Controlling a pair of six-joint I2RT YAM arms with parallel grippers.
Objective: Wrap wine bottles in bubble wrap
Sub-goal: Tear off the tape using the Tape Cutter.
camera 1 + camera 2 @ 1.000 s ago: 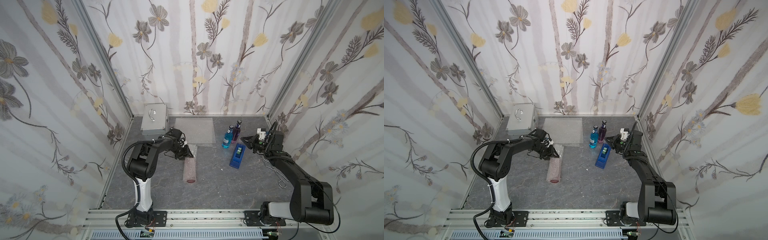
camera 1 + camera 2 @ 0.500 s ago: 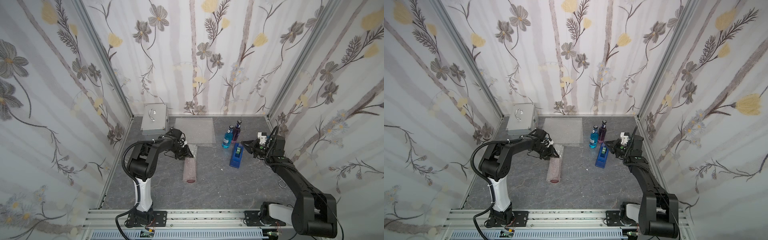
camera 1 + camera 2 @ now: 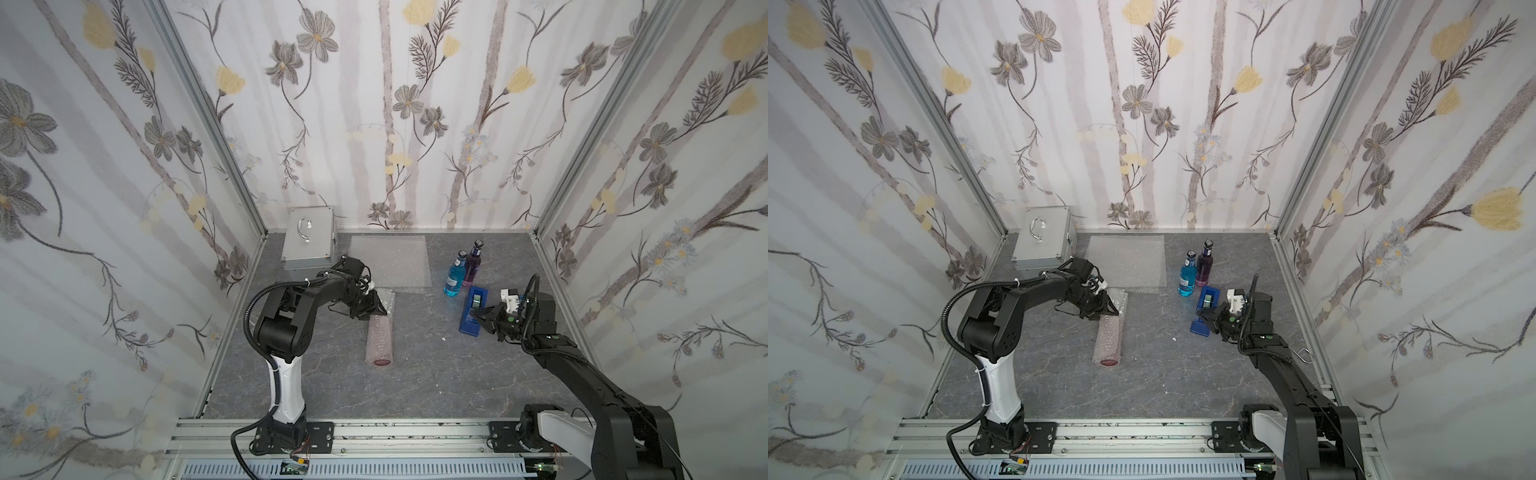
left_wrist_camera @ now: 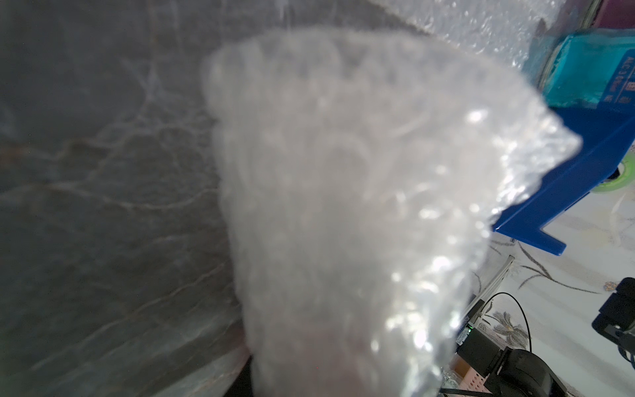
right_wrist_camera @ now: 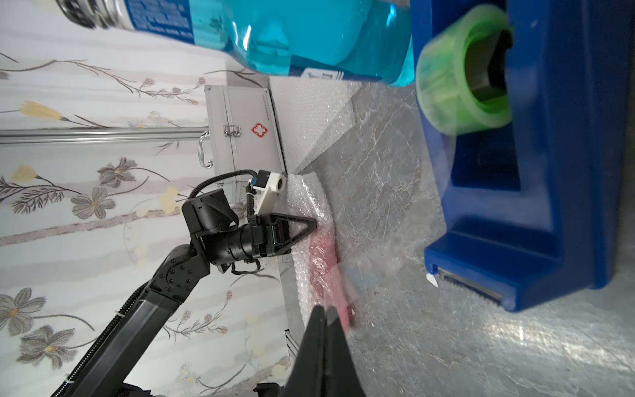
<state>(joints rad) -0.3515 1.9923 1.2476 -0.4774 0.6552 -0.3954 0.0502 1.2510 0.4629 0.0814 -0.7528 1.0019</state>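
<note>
Bench (image 3: 415, 374): case (image 3: 309, 245) is parked in the back left corner, with flat wrap sheets (image 3: 390, 262) laid beside it. Wrapped bottle (image 3: 379, 340), red, is laid mid-bench, base toward the rail, wrap already rolled round it. Dispenser (image 3: 473, 307) is set to the right; blue bottle (image 3: 453, 278) and purple bottle (image 3: 471, 266) are stood upright just behind it, unwrapped. Left gripper (image 3: 375, 311) is clamped on the wrapped bottle's neck end, so the wrap is held against springing open. Right gripper (image 3: 477, 317) is closed at the dispenser's cutter end, seemingly on a clear tape strip (image 5: 388, 213) drawn off the green roll (image 5: 460, 75). Step judged: seam taping. Strip should be pulled taut, torn across the cutter, then laid over the wrap's loose edge; left clamp to be released only once tape is pressed down
</note>
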